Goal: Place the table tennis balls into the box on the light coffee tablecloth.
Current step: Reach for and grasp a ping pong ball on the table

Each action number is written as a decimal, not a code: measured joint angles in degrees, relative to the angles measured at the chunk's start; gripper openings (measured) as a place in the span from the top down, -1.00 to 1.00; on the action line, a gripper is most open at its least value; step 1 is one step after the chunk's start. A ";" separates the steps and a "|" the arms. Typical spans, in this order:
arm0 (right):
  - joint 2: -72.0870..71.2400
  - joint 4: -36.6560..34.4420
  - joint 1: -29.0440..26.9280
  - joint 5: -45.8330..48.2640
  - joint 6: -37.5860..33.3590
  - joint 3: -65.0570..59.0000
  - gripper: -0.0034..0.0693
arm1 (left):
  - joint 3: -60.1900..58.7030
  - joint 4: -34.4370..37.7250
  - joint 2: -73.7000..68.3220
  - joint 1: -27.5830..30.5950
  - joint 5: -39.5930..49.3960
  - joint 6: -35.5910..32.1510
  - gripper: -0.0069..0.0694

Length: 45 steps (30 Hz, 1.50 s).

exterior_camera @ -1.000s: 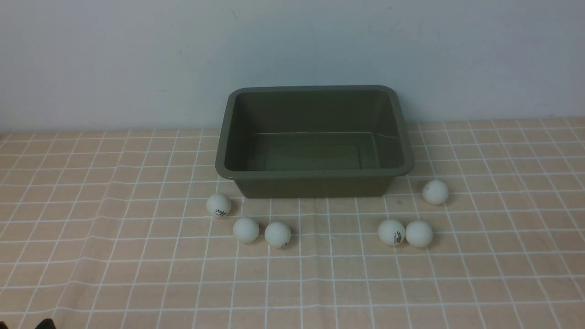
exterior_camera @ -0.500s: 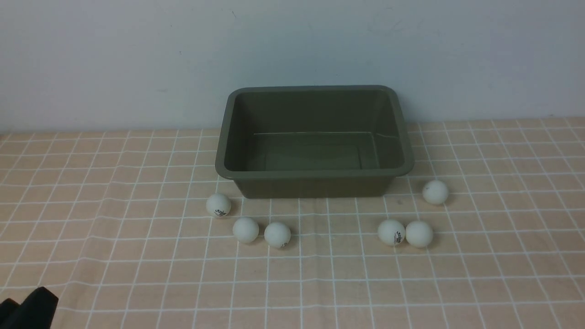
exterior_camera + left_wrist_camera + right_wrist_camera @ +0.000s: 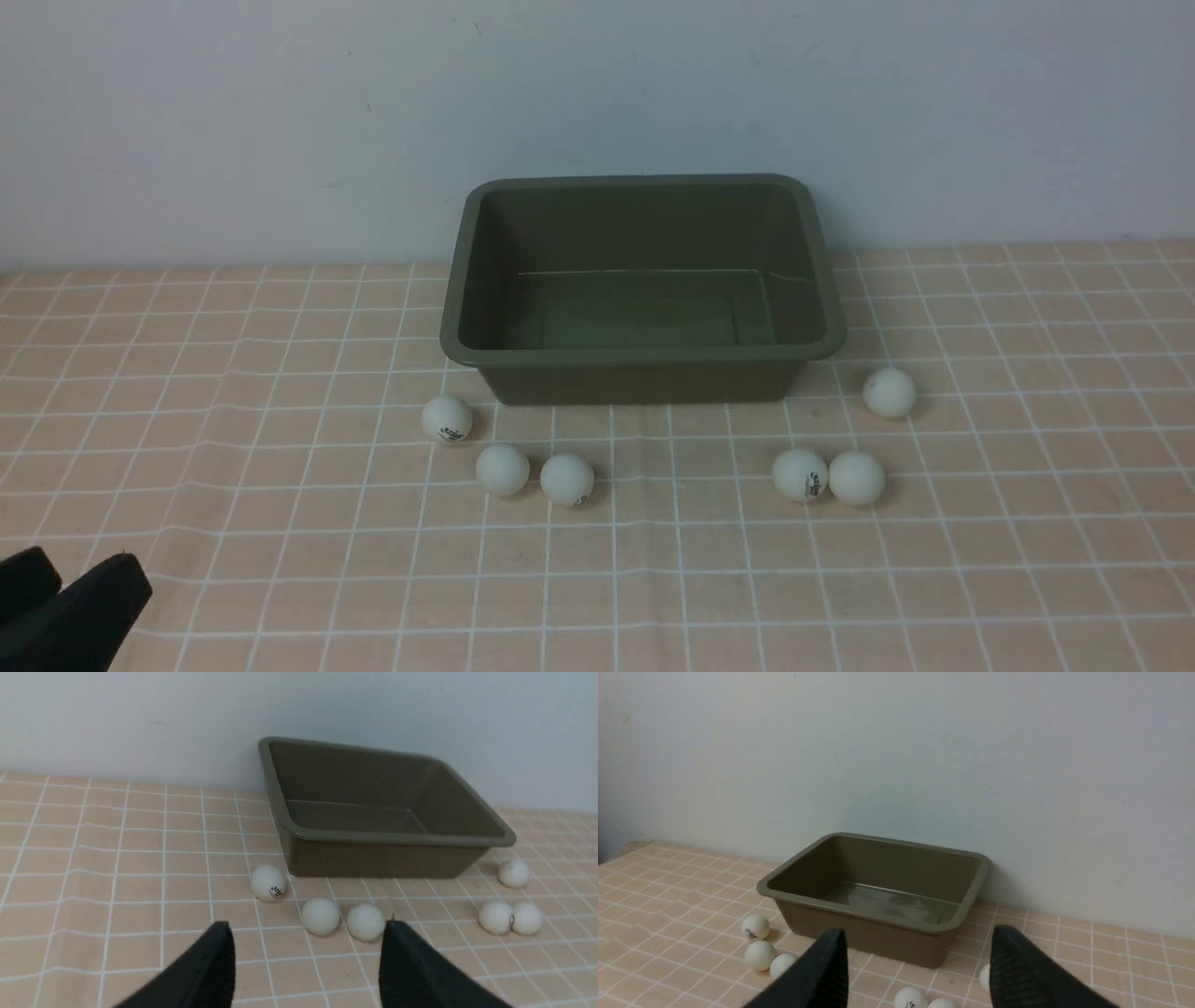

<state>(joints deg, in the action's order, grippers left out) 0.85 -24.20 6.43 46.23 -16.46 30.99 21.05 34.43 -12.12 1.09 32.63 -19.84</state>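
- Table tennis balls [image 3: 502, 469], six in all, lie on the light coffee tablecloth [image 3: 280, 560]. All of them are outside the box [image 3: 644, 355], on its near side.
- We count three balls to the left. One with a dark logo sits near the box's front left corner. Two more lie nearer to us, side by side and just apart.
- We count three more to the right. Two of them touch each other, and the left one of that pair shows a dark logo. The third lies alone, farther back, just beside the box's front right corner.
- We see the box upright in the middle of the far side of the cloth, close to the pale wall [image 3: 280, 112]. Its open top faces up, and none of the balls is in it.
- We find the left gripper [image 3: 307, 931] high over the cloth at the near left corner of the front view, well apart from every ball. In its wrist view the jaws stand apart with a clear gap and grip nothing. The two side-by-side balls show beyond that gap.
- We do not see the right gripper [image 3: 920, 932] in the front view. Its wrist view shows the jaws spread apart and empty, with the box and the balls on the cloth beyond them.
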 joint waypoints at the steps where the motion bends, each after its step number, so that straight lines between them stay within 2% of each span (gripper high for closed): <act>1: 1.16 -1.55 0.00 0.67 -1.04 0.45 -0.15 | 1.63 0.00 -1.63 0.00 1.02 -1.43 -0.10; 3: 2.58 -3.46 0.00 1.43 -2.36 1.03 -0.15 | 3.08 0.00 -3.16 0.00 1.93 -2.60 -0.10; 7: 12.28 -11.62 0.00 4.95 -12.18 4.59 -0.15 | 7.15 -0.16 -8.34 0.00 3.53 -5.97 -0.10; 12: 25.78 -13.29 0.00 8.74 -17.20 9.48 -0.15 | 7.87 -0.16 -10.76 0.00 3.08 -8.12 -0.10; 16: 37.45 -8.95 0.00 10.08 -16.28 14.28 -0.15 | 7.87 -0.16 -11.04 0.00 3.08 -9.55 -0.10; 21: 48.70 1.33 0.00 7.77 -12.16 19.38 -0.19 | 7.92 -0.16 -11.06 0.00 3.02 -12.41 -0.10; 25: 57.03 4.98 0.00 7.32 -9.10 22.91 -0.21 | 7.96 -0.09 -11.06 0.00 2.70 -13.14 -0.10; 35: 76.67 8.00 0.00 4.13 -8.98 31.37 -0.23 | 8.09 -0.03 -11.06 0.00 2.70 -13.25 -0.10; 45: 97.48 9.22 0.00 4.85 -6.10 45.83 -0.23 | 8.09 -0.03 -11.11 0.00 2.75 -13.31 -0.10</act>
<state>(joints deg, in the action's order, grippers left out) 98.33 -14.98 6.43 51.08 -22.56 76.82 29.14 34.41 -23.22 1.09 35.38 -33.15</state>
